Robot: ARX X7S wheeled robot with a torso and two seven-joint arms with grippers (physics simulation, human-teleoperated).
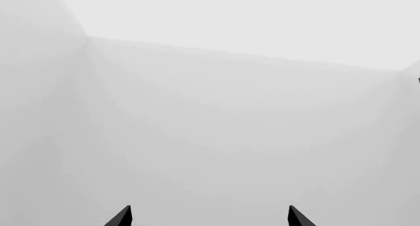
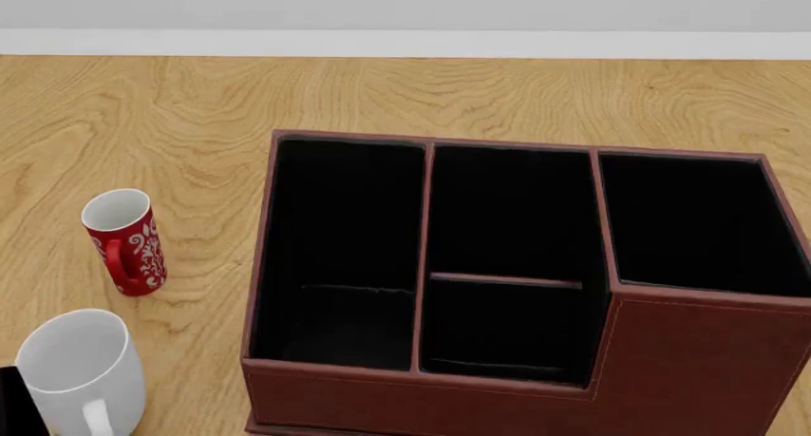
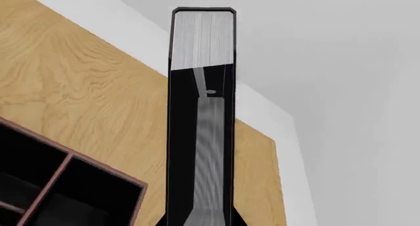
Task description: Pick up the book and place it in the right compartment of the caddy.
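The book (image 3: 202, 39) shows only in the right wrist view. It is black with white-grey page edges and hangs above the wooden table. My right gripper (image 3: 200, 220) is shut on it, with a dark finger along each cover. The caddy (image 2: 443, 390) is a large reddish-brown box with black-lined sections in the middle of the head view, and one corner of the caddy (image 3: 135, 186) lies beside the book. The right compartment (image 2: 697, 222) holds nothing. My left gripper (image 1: 210, 217) is open, facing only grey wall. Only part of my left gripper appears in the head view.
A red patterned mug (image 2: 124, 241) stands left of the caddy. A white mug (image 2: 76, 365) stands nearer, at the lower left. The wooden table (image 2: 190, 104) ends at a white strip along its far side.
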